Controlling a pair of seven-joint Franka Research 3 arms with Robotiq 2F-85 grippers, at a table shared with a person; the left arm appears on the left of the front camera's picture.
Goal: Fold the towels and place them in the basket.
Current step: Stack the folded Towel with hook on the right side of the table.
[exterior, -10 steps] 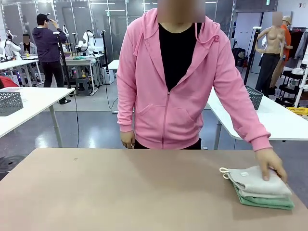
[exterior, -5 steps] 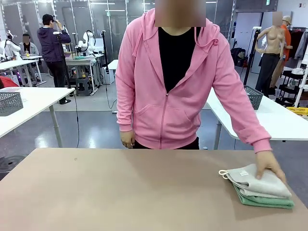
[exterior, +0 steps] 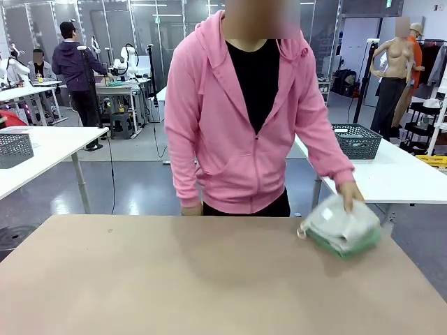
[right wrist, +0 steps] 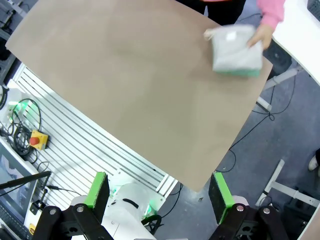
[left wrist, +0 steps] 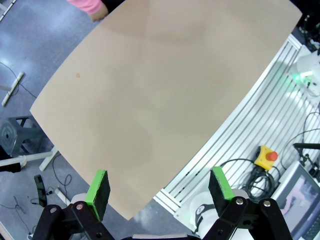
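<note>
both grippers' fingers, left gripper (left wrist: 159,194) and right gripper (right wrist: 159,194), spread wide, empty; person's hand (exterior: 351,193) grips the blurred stack of towels (exterior: 341,226) over the table (exterior: 174,279).

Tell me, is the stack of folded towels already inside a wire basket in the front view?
No, the person's hand holds the stack of folded towels at the table's far right side.
</note>
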